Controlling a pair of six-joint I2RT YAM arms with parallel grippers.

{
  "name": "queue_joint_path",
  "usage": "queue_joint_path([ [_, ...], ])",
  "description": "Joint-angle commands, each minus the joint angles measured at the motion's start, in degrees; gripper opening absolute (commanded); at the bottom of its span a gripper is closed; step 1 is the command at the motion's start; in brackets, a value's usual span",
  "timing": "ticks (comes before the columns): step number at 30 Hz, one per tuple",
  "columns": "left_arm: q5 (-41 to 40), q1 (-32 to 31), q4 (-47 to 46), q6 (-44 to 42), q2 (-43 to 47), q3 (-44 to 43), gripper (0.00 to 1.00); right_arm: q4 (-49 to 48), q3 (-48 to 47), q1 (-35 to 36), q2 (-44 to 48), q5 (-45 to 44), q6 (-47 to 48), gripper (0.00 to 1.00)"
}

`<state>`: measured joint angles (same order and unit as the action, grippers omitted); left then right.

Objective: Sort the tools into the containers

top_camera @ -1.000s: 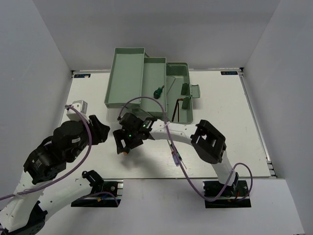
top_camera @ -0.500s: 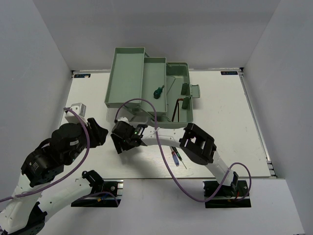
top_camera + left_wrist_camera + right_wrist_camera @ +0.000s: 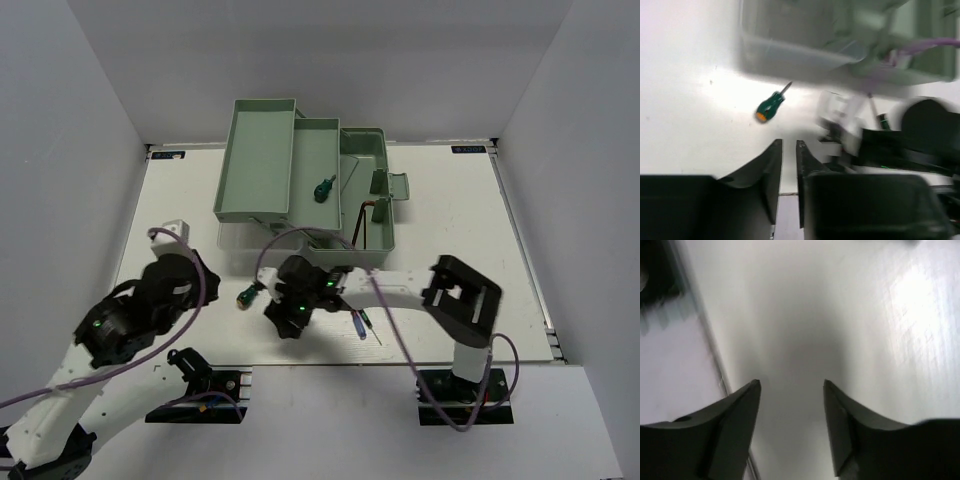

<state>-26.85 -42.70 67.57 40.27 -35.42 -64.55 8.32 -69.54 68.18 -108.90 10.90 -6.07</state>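
A: What's in the toolbox (image 3: 392, 215) rn?

B: From the top cam, the big left tray (image 3: 255, 165) is swung out and its pale green floor shows. The middle tray (image 3: 312, 150) holds one stubby green screwdriver (image 3: 323, 187). The right compartment (image 3: 375, 150) has a dark L-shaped hex key (image 3: 362, 222), long leg pointing toward the near wall.

A: And loose tools?

B: A second green screwdriver (image 3: 248, 295) lies on the white table (image 3: 450, 250), in front of the toolbox and apart from it, between my two arms. A blue-handled precision screwdriver (image 3: 359, 325) and a thin screwdriver (image 3: 373, 330) lie side by side further right, by the right forearm. Plain pale walls (image 3: 90, 120) on three sides.

A: Grippers?

B: Left gripper (image 3: 789, 145): fingers nearly together, just a thin slit, nothing in it. It's aimed at that second green screwdriver, well short of it. Right gripper (image 3: 792, 385): fingers about half open and closing, nothing between them, bare table underneath, close to the table's edge rail.

A: Do the wrist cams add anything vs the top cam?

B: Left wrist shows the screwdriver's orange butt end and its tip pointing at the toolbox wall. The toolbox and right arm are blurred there. Right wrist shows only table sheen, no tools.
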Motion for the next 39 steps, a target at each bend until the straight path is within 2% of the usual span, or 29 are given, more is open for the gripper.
queue_joint_path([
  [1, 0.65, 0.25, -1.11, 3.77, -0.26, 9.42, 0.26, -6.31, 9.39, -2.52, 11.4, 14.23, 21.94, 0.56],
  [2, 3.1, 0.25, -5.56, 2.98, -0.26, 14.58, 0.26, -5.08, 10.12, -3.66, 12.65, 14.94, 23.19, 0.42],
  [3, 4.16, 0.25, -7.61, 2.45, -2.09, 16.81, 0.26, -3.15, 10.91, -4.19, 15.1, 16.6, 25.12, 0.24],
  [4, 5.05, 0.25, -10.67, 1.23, -3.15, 18.57, 0.31, -2.26, 13.35, -5.24, 17.56, 16.87, 26.44, 0.04],
  [5, 6.19, 0.25, -13.92, -1.22, -4.82, 18.59, 0.37, -1.21, 14.42, -6.3, 19.15, 16.79, 26.72, 0.0],
  [6, 6.2, 0.25, -15.09, -1.94, -8.4, 18.59, 0.44, -1.2, 15.21, -6.92, 23.43, 17.14, 27.94, 0.0],
  [7, 6.2, 0.25, -15.62, -1.95, -10.44, 18.59, 0.64, -0.76, 16.7, -8.58, 24.69, 18.1, 28.47, 0.0],
  [8, 7.42, 0.25, -16.5, -3.95, -12.55, 18.59, 0.71, 0.72, 17.5, -8.77, 25.92, 18.2, 28.91, 0.0],
  [10, 9.7, 0.25, -18.78, -5.46, -19.81, 17.97, 0.79, 2.13, 17.68, -10.25, 29.87, 18.9, 29.53, 0.0],
  [12, 10.41, 0.25, -21.41, -7.48, -23.89, 17.97, 0.82, 4.25, 17.51, -11.31, 32.07, 19.68, 29.36, 0.0],
  [14, 10.94, 0.25, -23.79, -8.8, -27.4, 19.55, 0.84, 5.91, 17.68, -13.24, 34.62, 20.13, 29.44, 0.1],
  [19, 12.0, 2.44, -29.95, -12.32, -33.3, 21.57, 0.84, 6.97, 19.79, -17.9, 40.5, 21.97, 30.06, 0.18],
  [29, 4.09, 5.17, -33.38, -17.68, -37.35, 21.4, 0.83, 8.29, 25.68, -23.8, 47.82, 23.12, 29.53, 0.18],
  [35, 3.99, 7.01, -36.8, -21.89, -39.37, 23.07, 0.81, 9.08, 26.65, -26.17, 49.57, 23.21, 29.27, 0.19],
  [39, 5.67, 7.72, -37.86, -23.13, -43.94, 23.07, 0.74, 9.7, 26.3, -27.58, 49.49, 23.21, 29.09, 0.19],
])
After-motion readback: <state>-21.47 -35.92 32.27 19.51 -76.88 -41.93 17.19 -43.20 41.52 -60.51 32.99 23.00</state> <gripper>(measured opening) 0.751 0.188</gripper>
